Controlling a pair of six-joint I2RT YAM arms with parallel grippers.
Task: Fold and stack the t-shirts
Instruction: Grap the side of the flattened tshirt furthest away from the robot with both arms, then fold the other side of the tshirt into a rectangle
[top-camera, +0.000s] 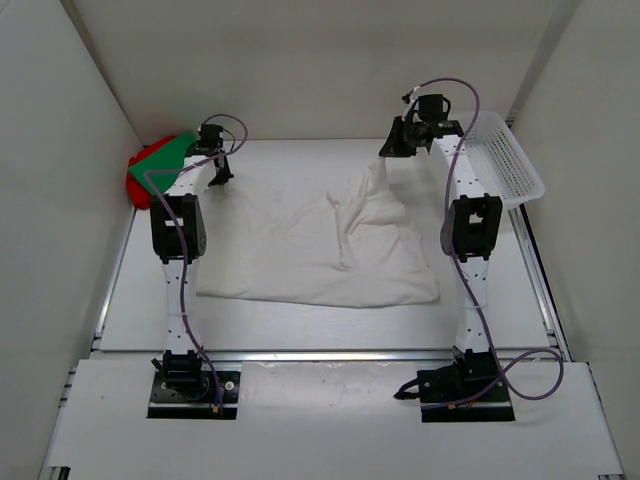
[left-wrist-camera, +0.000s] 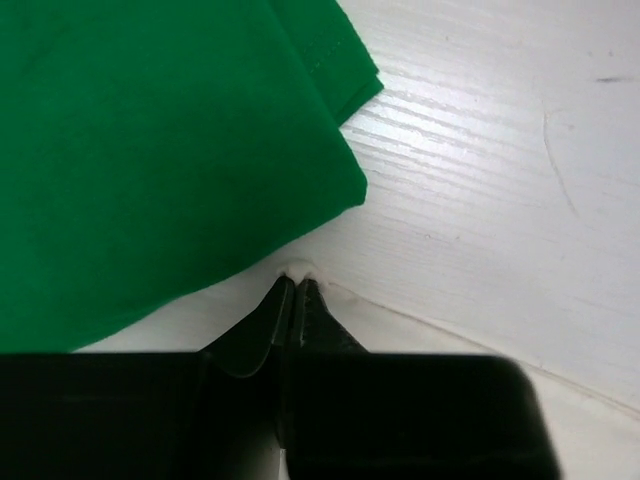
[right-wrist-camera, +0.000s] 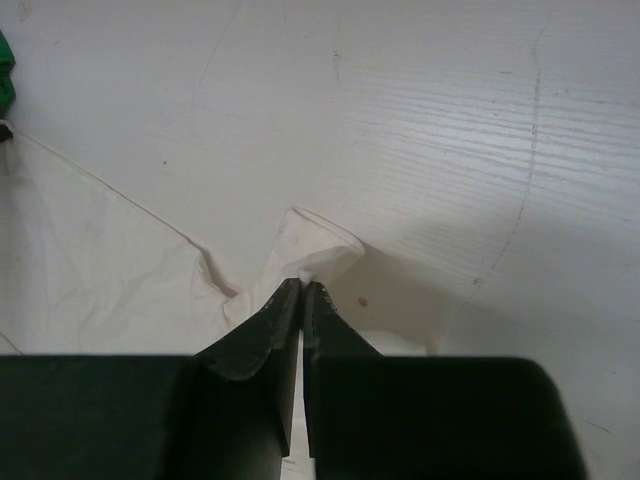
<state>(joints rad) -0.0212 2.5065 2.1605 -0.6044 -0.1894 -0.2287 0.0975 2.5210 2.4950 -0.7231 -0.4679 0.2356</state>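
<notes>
Lying mid-table, the white shirt (top-camera: 310, 255) is pinched at both far corners. The jaws of the left gripper (top-camera: 222, 178) are clamped on a tiny nub of cloth at the left one. Those of the right gripper (top-camera: 392, 150) are closed tight on the right one, which is held up off the table (top-camera: 300, 325). The green shirt (top-camera: 168, 152) is stacked on the red shirt (top-camera: 138, 185) in the far-left corner, just beside the left gripper.

Matt smooth cloth of the green t-shirt (left-wrist-camera: 150, 150), soft creased cloth of the white t-shirt (top-camera: 300, 260), matt white wood-grain table (left-wrist-camera: 500, 180), white plastic mesh basket (top-camera: 505, 165)
</notes>
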